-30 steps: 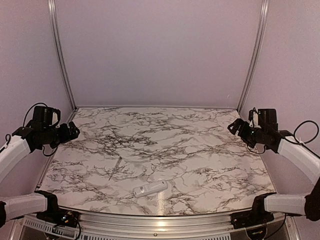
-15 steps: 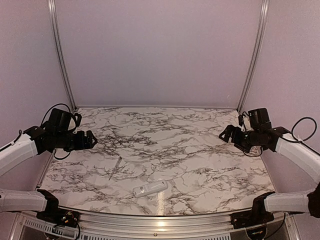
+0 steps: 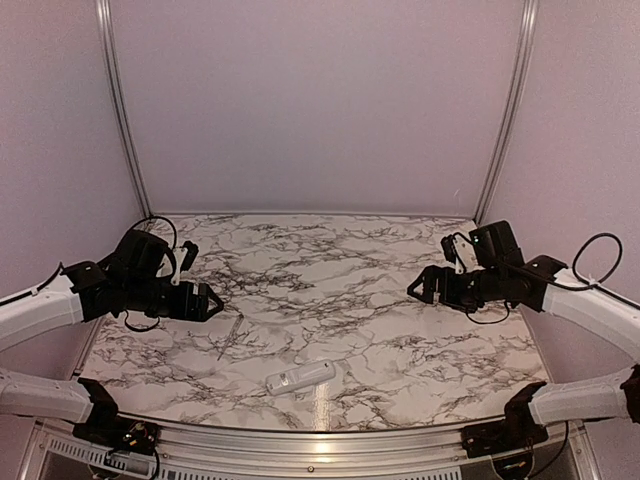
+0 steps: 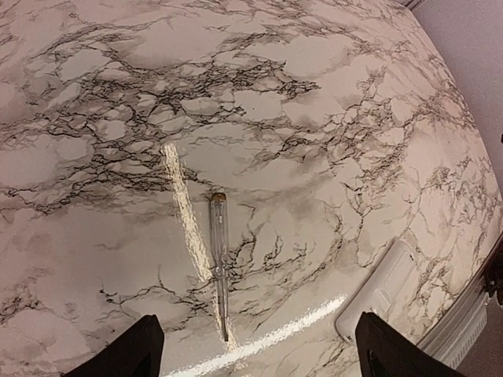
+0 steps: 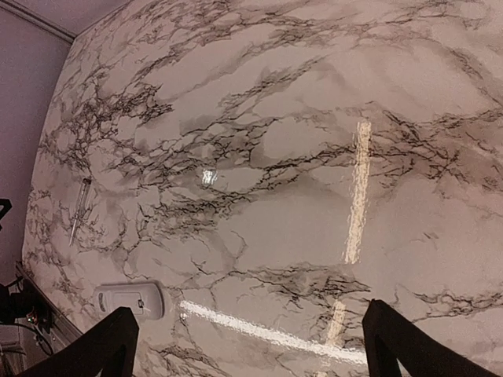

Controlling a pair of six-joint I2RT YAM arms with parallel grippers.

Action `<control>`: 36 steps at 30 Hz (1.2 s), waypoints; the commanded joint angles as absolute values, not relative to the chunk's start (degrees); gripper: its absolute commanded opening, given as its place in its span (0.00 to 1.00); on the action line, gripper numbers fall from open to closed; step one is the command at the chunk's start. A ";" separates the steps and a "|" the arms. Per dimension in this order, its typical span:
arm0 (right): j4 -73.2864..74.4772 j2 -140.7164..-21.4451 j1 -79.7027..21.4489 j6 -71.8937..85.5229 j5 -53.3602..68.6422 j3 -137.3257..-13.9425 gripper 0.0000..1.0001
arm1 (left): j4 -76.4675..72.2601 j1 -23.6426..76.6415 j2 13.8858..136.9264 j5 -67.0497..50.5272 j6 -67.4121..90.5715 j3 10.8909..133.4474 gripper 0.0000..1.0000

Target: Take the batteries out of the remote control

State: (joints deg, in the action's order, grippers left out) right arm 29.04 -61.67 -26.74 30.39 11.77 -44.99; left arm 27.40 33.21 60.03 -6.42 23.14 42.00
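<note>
The remote control (image 3: 300, 377) is a slim white bar lying flat near the table's front edge, its plain back face up in the wrist views (image 4: 377, 290) (image 5: 130, 299). The batteries are hidden. My left gripper (image 3: 205, 300) hovers over the left part of the table, behind and left of the remote. Its jaws stand open with nothing between them (image 4: 263, 349). My right gripper (image 3: 420, 288) hangs over the right part of the table, well apart from the remote. It is open and empty too (image 5: 251, 338).
A long thin grey stick (image 3: 230, 337) with a clear handle (image 4: 219, 259) lies on the marble table (image 3: 340, 270), left of the remote and just ahead of my left gripper. A metal rail (image 3: 320, 438) runs along the front edge. Purple walls enclose the back and sides.
Both arms have swung in from the side walls toward the middle of the table and lowered, the left moving right, the right moving left. The remote and the stick have not moved.
</note>
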 commanded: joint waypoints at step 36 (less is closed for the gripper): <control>34.42 -55.45 -27.51 29.66 13.08 -42.76 0.98 | 7.22 68.20 80.14 0.53 3.82 40.15 0.87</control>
